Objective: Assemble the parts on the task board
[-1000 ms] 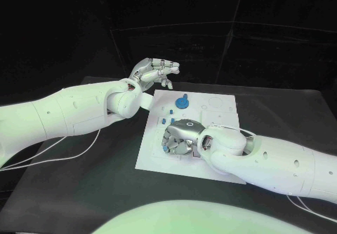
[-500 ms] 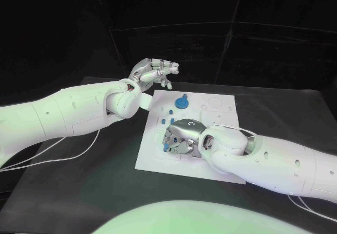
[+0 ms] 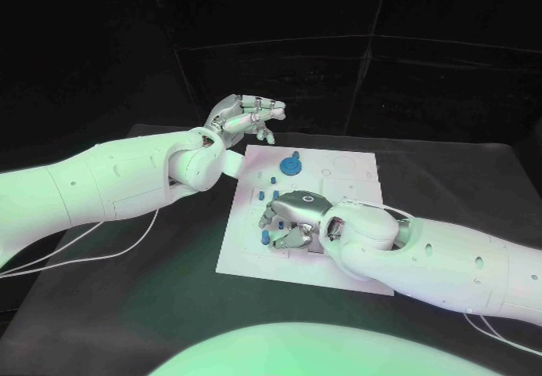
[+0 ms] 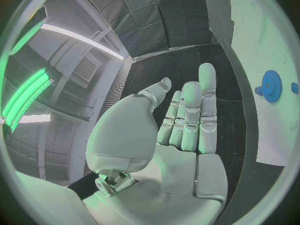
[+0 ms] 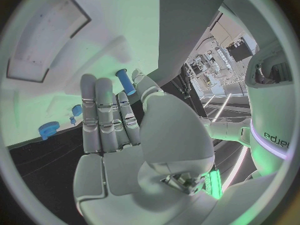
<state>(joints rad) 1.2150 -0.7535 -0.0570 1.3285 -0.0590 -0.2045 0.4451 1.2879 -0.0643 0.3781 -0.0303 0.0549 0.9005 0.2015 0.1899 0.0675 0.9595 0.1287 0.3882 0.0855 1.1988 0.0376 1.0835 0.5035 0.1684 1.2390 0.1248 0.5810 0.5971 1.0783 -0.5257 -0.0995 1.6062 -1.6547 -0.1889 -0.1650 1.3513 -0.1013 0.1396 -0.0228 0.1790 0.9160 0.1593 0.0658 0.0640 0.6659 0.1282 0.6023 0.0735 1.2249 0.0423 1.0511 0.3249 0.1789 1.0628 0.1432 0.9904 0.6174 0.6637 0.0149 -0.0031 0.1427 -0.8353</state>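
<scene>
The white task board (image 3: 251, 260) lies in the middle of the black table. A blue gear (image 3: 293, 165) (image 4: 270, 86) stands near its far edge, with small blue pegs (image 3: 262, 193) behind my right hand. That right hand (image 3: 291, 224) (image 5: 115, 130) is low over the board's middle, palm down. A blue peg (image 5: 125, 81) (image 3: 265, 235) stands on the board at its fingertips, clear of the opened thumb and fingers. In the right wrist view, another small blue piece (image 5: 76, 110) and a blue gear (image 5: 47, 130) lie further off. My left hand (image 3: 244, 117) (image 4: 181, 125) hovers raised beyond the board's far left corner, holding nothing.
Printed outlines and round sockets (image 3: 345, 165) mark the board's far right part. Black table (image 3: 147, 298) surrounds the board on all sides. White cables (image 3: 107, 249) trail under my left arm.
My right hand has shifted slightly over the board's middle and let go of the peg at its fingertips. The left hand has stayed raised in about the same place.
</scene>
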